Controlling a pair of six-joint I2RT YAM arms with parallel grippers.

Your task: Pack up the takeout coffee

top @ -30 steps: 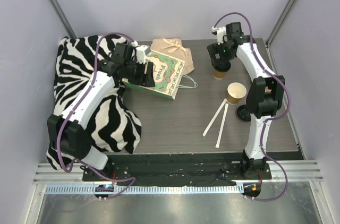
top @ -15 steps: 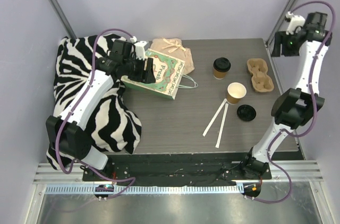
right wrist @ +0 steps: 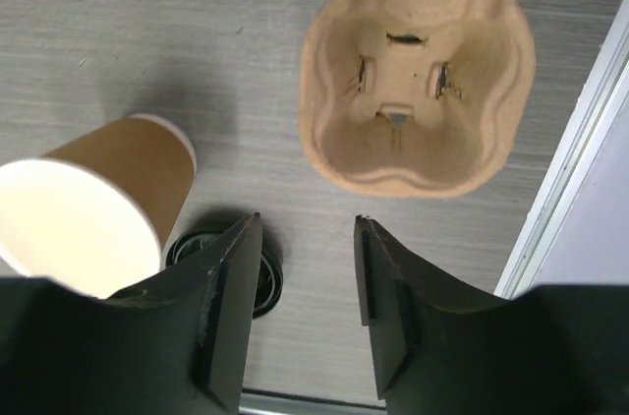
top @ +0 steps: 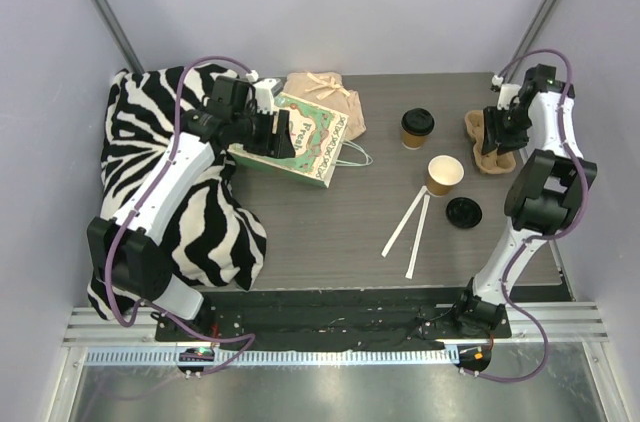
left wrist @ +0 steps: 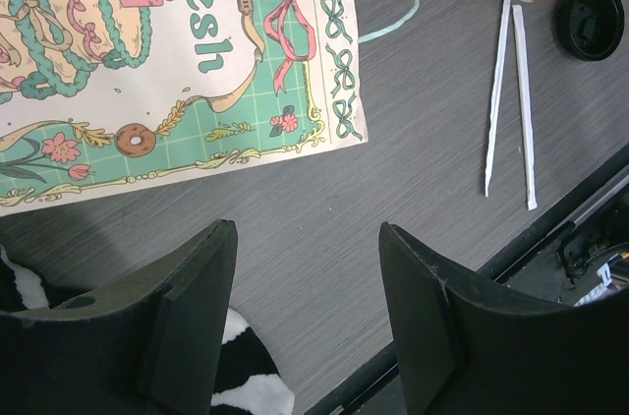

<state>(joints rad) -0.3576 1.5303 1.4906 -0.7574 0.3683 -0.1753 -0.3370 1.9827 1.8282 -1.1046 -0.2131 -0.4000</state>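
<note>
The takeout coffee [top: 417,128], a brown cup with a black lid, stands upright at the back middle of the table, and no gripper touches it. My right gripper [top: 498,140] [right wrist: 307,228] hangs open just right of it, above the pulp cup carrier [top: 484,154] [right wrist: 423,90], with nothing between its fingers. My left gripper [top: 280,135] [left wrist: 307,238] is open over the near edge of the printed paper bag [top: 305,142] [left wrist: 177,61], which lies flat. Neither wrist view shows the coffee.
An open brown cup [top: 444,174] [right wrist: 88,208], a loose black lid [top: 464,212] [right wrist: 221,263] and two wrapped straws [top: 410,222] [left wrist: 511,90] lie near the front right. A crumpled brown bag [top: 322,92] sits at the back. Zebra cloth [top: 150,172] covers the left side.
The right arm left the lidded cup, swung up to the back right corner, then came down over the cup carrier. The lidded cup stays standing. The left arm barely moved.
</note>
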